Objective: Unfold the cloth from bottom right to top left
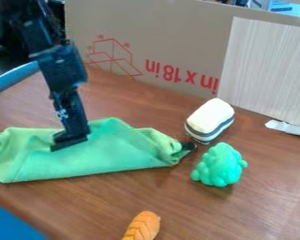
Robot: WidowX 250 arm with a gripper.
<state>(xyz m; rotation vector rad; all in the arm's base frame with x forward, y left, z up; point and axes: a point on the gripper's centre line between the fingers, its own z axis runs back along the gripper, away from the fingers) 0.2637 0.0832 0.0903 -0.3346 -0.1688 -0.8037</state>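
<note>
Gripper: from where I stand, the black gripper hangs down over the left half of the cloth; it is nearly closed.
Cloth: the green cloth lies folded in a long, wrinkly strip on the brown table, mostly on the left.
Toys: a bumpy green toy and a white striped toy sit near its right end.
Back: big cardboard stands up.
</note>
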